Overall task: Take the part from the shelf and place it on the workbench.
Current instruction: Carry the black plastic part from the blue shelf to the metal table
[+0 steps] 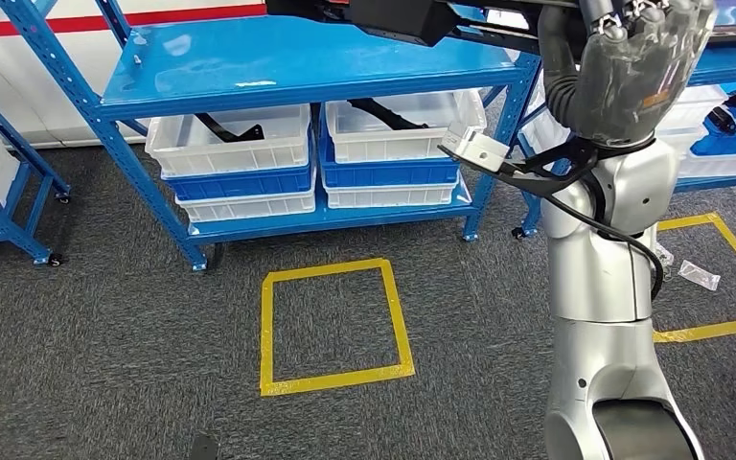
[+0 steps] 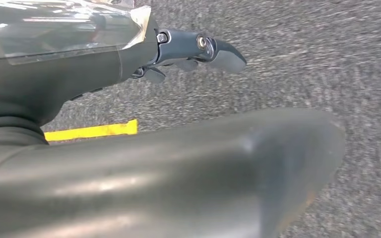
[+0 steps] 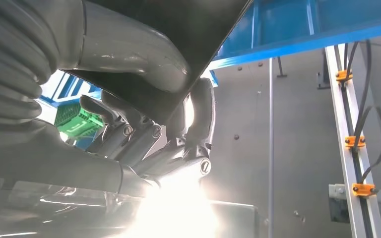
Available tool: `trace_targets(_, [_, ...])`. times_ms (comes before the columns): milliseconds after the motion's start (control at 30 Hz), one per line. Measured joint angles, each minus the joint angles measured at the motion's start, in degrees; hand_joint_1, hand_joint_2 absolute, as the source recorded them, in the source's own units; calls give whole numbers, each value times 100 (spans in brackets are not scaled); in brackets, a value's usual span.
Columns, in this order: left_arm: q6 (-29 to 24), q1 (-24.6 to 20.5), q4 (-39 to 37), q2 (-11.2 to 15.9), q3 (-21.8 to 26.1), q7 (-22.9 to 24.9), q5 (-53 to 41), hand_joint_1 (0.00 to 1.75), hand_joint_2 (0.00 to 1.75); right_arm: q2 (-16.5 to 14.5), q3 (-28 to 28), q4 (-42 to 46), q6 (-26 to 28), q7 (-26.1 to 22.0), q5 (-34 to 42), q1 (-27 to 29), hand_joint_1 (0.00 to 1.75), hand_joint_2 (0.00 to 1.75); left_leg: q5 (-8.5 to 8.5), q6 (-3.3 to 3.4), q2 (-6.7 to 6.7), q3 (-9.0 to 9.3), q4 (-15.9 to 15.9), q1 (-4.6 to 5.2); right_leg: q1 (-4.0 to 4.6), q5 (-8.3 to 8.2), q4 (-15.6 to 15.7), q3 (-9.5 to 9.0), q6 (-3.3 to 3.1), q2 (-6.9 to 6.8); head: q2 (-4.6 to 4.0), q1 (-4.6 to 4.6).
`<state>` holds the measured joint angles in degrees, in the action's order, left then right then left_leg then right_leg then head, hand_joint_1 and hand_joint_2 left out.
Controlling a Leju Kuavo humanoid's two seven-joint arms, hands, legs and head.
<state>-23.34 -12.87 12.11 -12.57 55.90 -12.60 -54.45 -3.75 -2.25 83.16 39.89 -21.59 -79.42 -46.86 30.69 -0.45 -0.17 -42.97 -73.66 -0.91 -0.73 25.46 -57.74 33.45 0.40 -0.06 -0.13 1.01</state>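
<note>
Grey carpet (image 1: 105, 316) below; right hand (image 1: 637, 67) clasping a frame-cropped black part (image 1: 393, 17), left hand (image 2: 129, 163) grasp unclear.

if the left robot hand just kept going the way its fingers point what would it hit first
Probably the grey carpet. In the left wrist view the left robot hand hangs with nothing in it, fingers aimed across bare floor; yellow tape lies off to the side. Depth is unclear.

Bins (image 1: 230, 144) on shelf (image 1: 297, 62), behind floor square (image 1: 333, 326).
</note>
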Motion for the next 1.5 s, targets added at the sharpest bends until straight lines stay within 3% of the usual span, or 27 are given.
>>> trace_targets(33, [0,0,0,4,2,-1,1,0,0,-4,0,-10,0,4,-1,1,175,175,-132,13,0,129,41,0,8,-52,-11,78,6,1,0,1])
trace_targets(100, [1,-4,1,8,3,-5,1,0,0,-6,0,-23,0,12,-2,2,175,175,-332,58,-4,627,592,6,23,-141,-37,206,42,5,0,1])
trace_targets(167, [1,-12,1,10,3,-12,0,0,0,-7,-1,-25,0,19,-1,-1,175,175,-259,103,-18,1074,1236,31,42,-212,-54,272,105,-2,0,-10])
trace_targets(200, [2,-14,2,11,3,-15,0,0,0,-10,-1,-26,0,22,-1,-1,175,175,-200,126,-25,1167,1409,55,44,-250,-52,293,148,-8,0,-13])
trace_targets(300, [2,-3,1,12,7,-21,1,0,0,-12,-1,-28,0,30,0,2,175,175,-294,261,-10,1120,1517,75,29,-270,-96,381,244,-18,0,-18])
trace_targets(367, [3,-3,0,10,13,-21,1,0,0,-6,-2,-31,0,32,1,3,175,175,-417,354,20,1020,1556,53,28,48,-478,557,212,-9,0,-42])
trace_targets(433, [5,-4,0,9,19,-21,1,0,0,-4,-2,-36,0,32,2,14,175,175,-530,384,38,877,1554,57,18,482,-1214,773,174,-1,0,-68])
trace_targets(467, [6,-2,0,8,22,-21,1,0,0,-3,-2,-39,0,33,3,25,175,175,-587,381,44,803,1552,59,13,601,-1530,830,189,0,0,-72])
trace_targets(500, [7,-1,0,6,27,-21,1,0,0,-3,-2,-45,0,34,4,37,175,175,-643,376,49,729,1550,60,9,617,-1688,808,229,-1,0,-72])
trace_targets(533, [7,-1,0,6,31,-21,1,0,0,-2,-2,-50,0,39,5,47,175,175,-698,367,51,660,1547,60,5,542,-1637,684,283,-1,0,-73])
trace_targets(600, [7,-1,0,4,38,-21,3,0,0,-1,-2,-57,0,63,7,53,175,175,-798,334,48,551,1543,59,-1,327,-1034,197,360,-2,0,-75])
trace_targets(667, [6,-2,0,3,46,-25,16,0,0,-8,-7,-60,0,98,15,50,175,175,-892,273,44,484,1545,72,35,345,-263,-323,307,6,0,-69])
trace_targets(700, [4,-2,0,4,49,-27,25,0,0,-10,-9,-65,0,112,19,48,175,175,-932,242,43,470,1548,79,54,394,-51,-449,267,11,0,-70])
trace_targets(767, [3,4,0,5,52,-31,40,0,0,-12,-13,-82,0,130,47,47,175,175,-1015,184,41,456,1567,86,80,408,46,-481,194,16,0,-71])
trace_targets(800, [2,8,0,7,54,-32,46,0,0,-10,-13,-97,0,132,76,45,175,175,-1031,158,37,441,1564,80,49,374,51,-457,155,12,0,-76])
trace_targets(833, [1,13,0,9,55,-36,53,0,0,-14,-14,-111,0,131,108,42,175,175,-994,130,29,410,1537,75,23,337,52,-430,111,8,0,-76])
trace_targets(900, [-2,26,0,16,56,-51,75,0,0,-31,-14,-137,0,122,156,33,175,175,-651,84,11,276,1236,61,-28,250,68,-348,10,-2,0,-67])
trace_targets(967, [-7,39,0,25,57,-71,99,0,0,-51,-17,-161,0,109,175,29,175,175,-141,43,2,60,542,53,-10,162,64,-235,-54,-5,0,-54])
trace_targets(1000, [-9,44,0,28,58,-78,108,0,0,-58,-20,-177,0,101,188,31,175,175,0,26,1,-32,183,47,-3,118,61,-179,-60,-5,0,-52])
trace_targets(1033, [-10,51,0,31,58,-83,115,0,0,-60,-21,-196,0,91,204,32,175,175,22,15,1,-71,-65,41,2,78,57,-126,-57,-6,0,-54])
trace_targets(1067, [-12,59,0,32,58,-84,126,0,0,-62,-22,-216,0,83,219,34,175,175,-70,10,2,-14,-117,35,5,42,52,-80,-49,-5,0,-52])
trace_targets(1100, [-14,66,0,34,60,-85,140,0,0,-65,-21,-237,0,78,227,35,175,175,-221,13,2,162,69,30,5,15,43,-43,-36,-4,0,-52])
trace_targets(1167, [-22,72,0,40,65,-95,170,0,0,-69,-19,-274,0,84,213,30,175,175,-401,39,0,719,841,26,16,-20,13,13,-6,-2,0,-50])
trace_targets(1233, [-33,71,0,45,73,-120,201,0,0,-76,-13,-306,0,102,181,19,175,175,-362,74,-8,1067,1402,41,41,-52,-14,55,45,-4,0,-52])
trace_targets(1367, [-58,94,0,48,90,-152,239,0,0,-93,32,-367,0,113,156,10,175,175,-373,236,-11,1066,1589,37,60,-43,-118,192,161,-12,0,-60])
trace_targets(1433, [-63,99,0,46,92,-155,243,0,0,-95,80,-402,0,105,160,13,175,175,-437,314,-11,1026,1620,18,49,230,-633,438,150,-7,0,-69])
trace_targets(1500, [-63,107,0,47,96,-156,246,0,0,-97,120,-444,0,99,168,32,175,175,-480,332,-26,969,1617,18,32,554,-1427,761,148,-4,0,-74])
